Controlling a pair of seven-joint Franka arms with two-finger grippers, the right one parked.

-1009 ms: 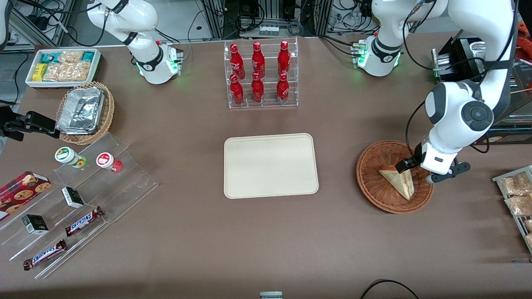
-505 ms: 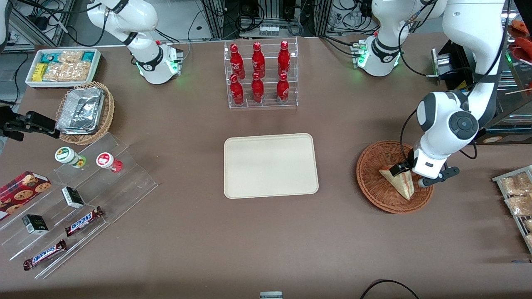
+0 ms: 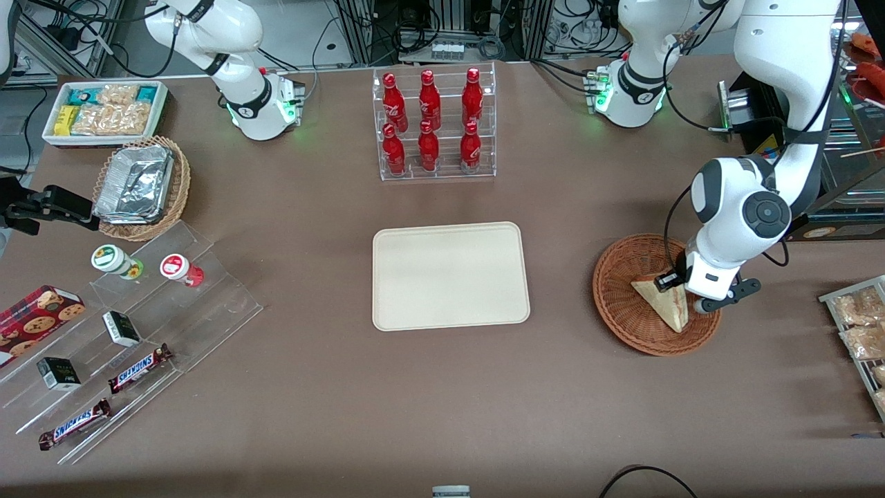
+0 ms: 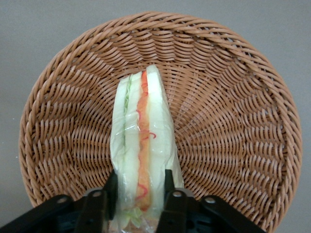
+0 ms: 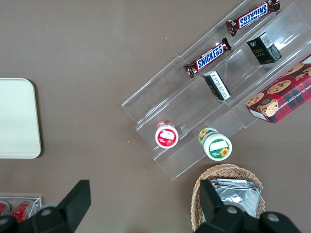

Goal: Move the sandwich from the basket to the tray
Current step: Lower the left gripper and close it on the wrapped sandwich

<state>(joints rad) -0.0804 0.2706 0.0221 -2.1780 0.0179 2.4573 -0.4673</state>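
The sandwich, a pale wedge in clear wrap with red and green filling, lies in the reddish-brown wicker basket at the working arm's end of the table. My gripper is down in the basket at the wedge's wide end. Its two black fingers press on either side of the sandwich, shut on it. The sandwich still rests on the basket's weave. The cream tray lies bare in the middle of the table, toward the parked arm from the basket.
A clear rack of red bottles stands farther from the front camera than the tray. Snack packets on a rack lie at the working arm's table edge. Tiered acrylic shelves with snacks, a foil-filled tan basket and a white bin are at the parked arm's end.
The left arm has come down and shifted slightly toward the tray, bringing the gripper lower onto the sandwich's wide end. The sandwich has stayed in the basket.
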